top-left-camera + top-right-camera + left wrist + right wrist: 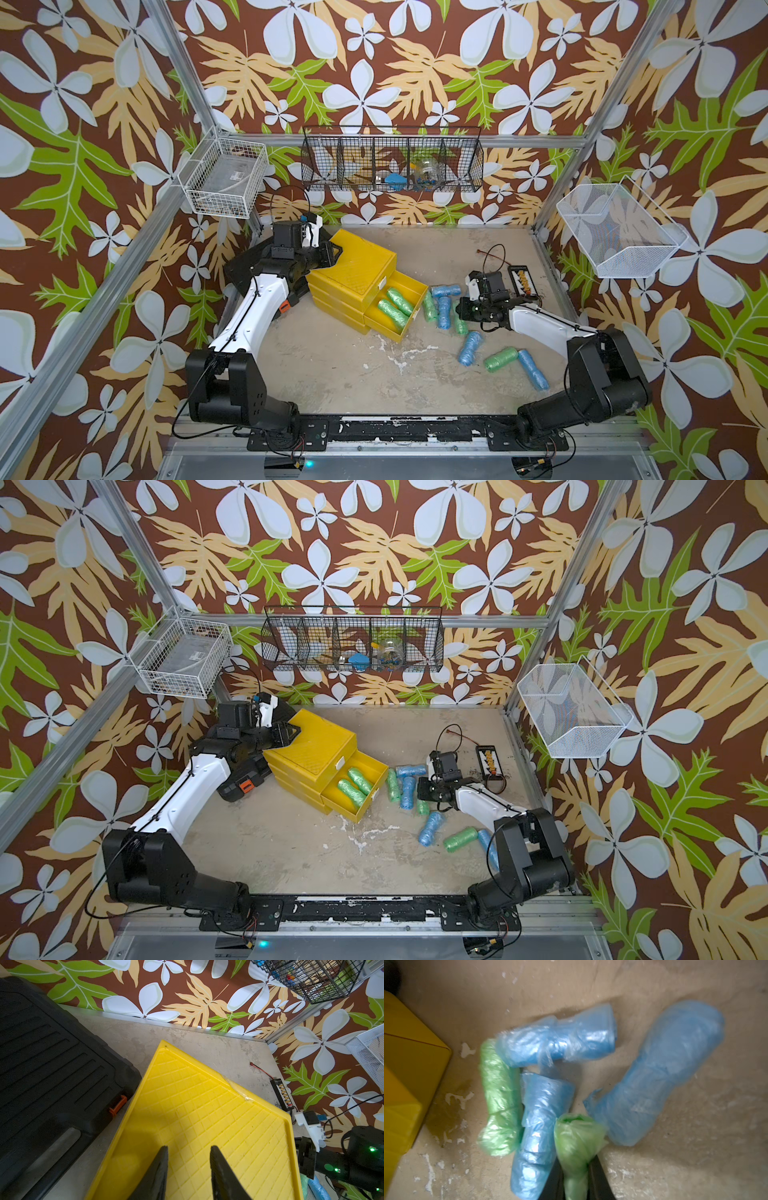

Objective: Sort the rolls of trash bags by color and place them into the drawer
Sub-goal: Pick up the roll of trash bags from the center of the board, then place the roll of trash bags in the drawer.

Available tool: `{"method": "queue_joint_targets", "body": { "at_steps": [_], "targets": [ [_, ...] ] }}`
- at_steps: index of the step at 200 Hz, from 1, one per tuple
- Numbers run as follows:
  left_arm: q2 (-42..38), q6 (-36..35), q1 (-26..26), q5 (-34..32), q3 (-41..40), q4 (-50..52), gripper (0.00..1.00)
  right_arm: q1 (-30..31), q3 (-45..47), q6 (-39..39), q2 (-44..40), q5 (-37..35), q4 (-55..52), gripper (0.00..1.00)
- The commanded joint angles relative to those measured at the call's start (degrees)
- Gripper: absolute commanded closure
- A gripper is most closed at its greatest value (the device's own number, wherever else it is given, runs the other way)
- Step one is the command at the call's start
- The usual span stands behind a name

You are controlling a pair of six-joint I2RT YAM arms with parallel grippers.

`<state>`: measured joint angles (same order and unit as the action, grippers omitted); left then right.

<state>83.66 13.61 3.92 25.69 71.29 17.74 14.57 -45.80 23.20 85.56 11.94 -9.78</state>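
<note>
Right wrist view — we see right jaws pinching green roll [577,1142]; left jaws narrow, empty, above yellow drawer chest [207,1109].

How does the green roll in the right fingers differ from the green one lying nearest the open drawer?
The held green roll is clamped in the fingers of the right gripper and squeezed narrow there; the loose green roll lies free on the table at full width. The loose one is nearer the open drawer; the held one sits beyond a blue roll between them. Both are crinkly green plastic, outside the drawer.
</note>
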Motion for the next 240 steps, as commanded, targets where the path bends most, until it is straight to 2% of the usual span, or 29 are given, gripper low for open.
{"method": "queue_joint_targets", "body": {
  "at_steps": [1,35,78,130,166,203,240],
  "targets": [
    [0.04,-0.25,-0.11,-0.55,-0.01,3.01,0.63,0.01,-2.41,-1.65,-2.93,-0.20,-1.64,0.89],
    [0.22,-0.12,-0.08,-0.53,-0.01,2.87,0.63,1.12,-7.70,-4.46,-7.01,2.20,-3.21,0.89],
    [0.34,0.10,-0.06,-0.54,-0.09,2.68,0.63,7.79,-14.86,-9.12,-8.24,0.51,-3.22,0.89],
    [0.12,0.10,-0.06,-0.66,-0.06,2.75,0.63,14.54,-22.37,-12.34,-2.78,1.85,-2.13,0.88],
    [0.24,0.24,-0.01,-0.53,-0.06,2.74,0.63,19.62,-27.32,-16.93,2.60,-0.66,-1.79,0.88],
    [0.19,0.27,-0.06,-0.43,-0.01,2.75,0.63,21.21,-30.54,-20.45,7.52,-3.71,-2.00,0.88],
    [0.32,0.28,-0.06,-0.33,-0.09,2.69,0.63,21.53,-29.62,-23.08,9.86,-5.17,-0.29,0.88]
  ]
}}
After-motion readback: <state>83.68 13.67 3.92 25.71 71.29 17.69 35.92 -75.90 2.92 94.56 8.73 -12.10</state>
